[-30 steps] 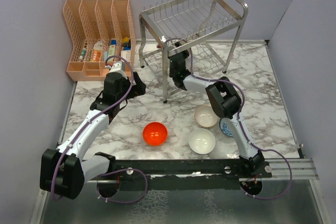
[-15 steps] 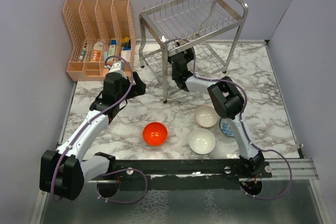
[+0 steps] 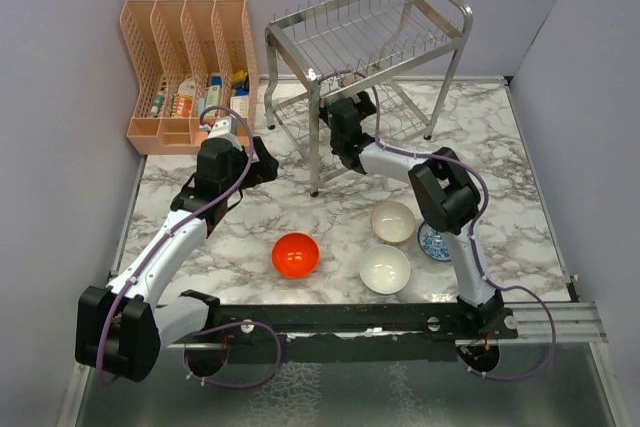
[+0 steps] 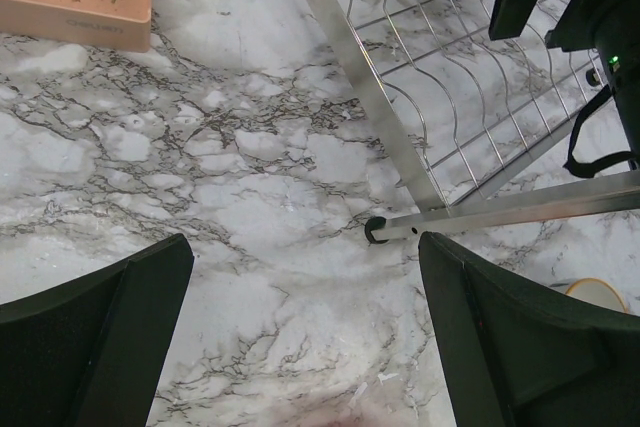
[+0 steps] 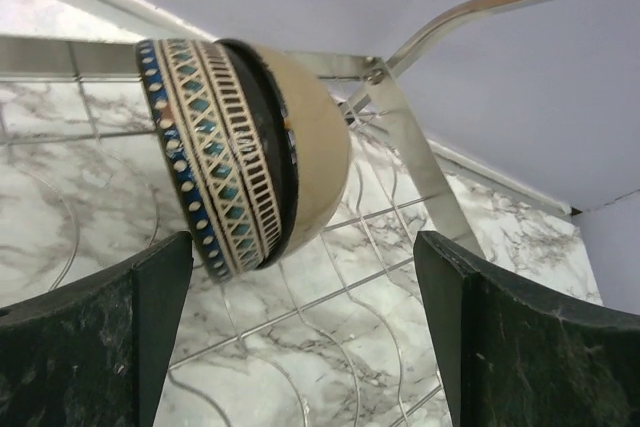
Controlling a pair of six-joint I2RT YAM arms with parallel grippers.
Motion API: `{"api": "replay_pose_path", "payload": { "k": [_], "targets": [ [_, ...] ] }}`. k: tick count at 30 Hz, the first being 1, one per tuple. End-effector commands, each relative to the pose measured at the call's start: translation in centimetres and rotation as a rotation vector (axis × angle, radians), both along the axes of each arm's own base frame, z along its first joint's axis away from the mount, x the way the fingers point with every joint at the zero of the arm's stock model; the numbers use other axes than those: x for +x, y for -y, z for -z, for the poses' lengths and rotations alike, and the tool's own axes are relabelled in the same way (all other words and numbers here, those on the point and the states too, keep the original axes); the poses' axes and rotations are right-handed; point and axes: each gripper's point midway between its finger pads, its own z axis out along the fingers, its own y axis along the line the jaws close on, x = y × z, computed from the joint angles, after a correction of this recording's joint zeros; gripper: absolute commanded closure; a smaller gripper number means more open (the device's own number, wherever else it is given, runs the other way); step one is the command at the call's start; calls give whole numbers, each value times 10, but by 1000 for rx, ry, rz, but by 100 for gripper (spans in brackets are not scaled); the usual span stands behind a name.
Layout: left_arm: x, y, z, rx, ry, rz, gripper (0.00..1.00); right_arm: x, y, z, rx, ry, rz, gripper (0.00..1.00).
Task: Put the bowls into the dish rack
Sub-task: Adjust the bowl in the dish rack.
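You can read no words anywhere. The bottles in the peach organiser have labels, but they are too small to read.

From the top you see four bowls on the marble table, near the arm bases. The red bowl sits alone on the left. The white bowl is to its right, with the beige bowl just behind it. The blue bowl peeks out from under the right arm. The steel rack stands at the back, beside the organiser.

Only your right wrist camera shows the fifth bowl well. This banded bowl stands on its edge on the wires of the rack's lower shelf. It has a blue, white and green band around its rim and a tan round side. From the top it is only a small tan spot behind the rack's bars.

Your right pincer is wide open inside the lower shelf. The banded bowl stands just past its fingers, and they do not squeeze it.

Your left pincer is wide open too and holds nothing. It hangs over bare marble by a rack foot. Its camera also shows the right arm, black, reaching into the rack.
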Motion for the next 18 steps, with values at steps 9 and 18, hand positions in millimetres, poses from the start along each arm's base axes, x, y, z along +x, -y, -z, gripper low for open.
{"api": "replay_pose_path", "payload": {
  "k": [9,18],
  "targets": [
    [1,4,-15,-33,44,15,1,-52,6,22,100,-198,-85,8],
    [0,6,-19,-45,50,26,1,-81,22,37,157,-292,-44,8]
  ]
}}
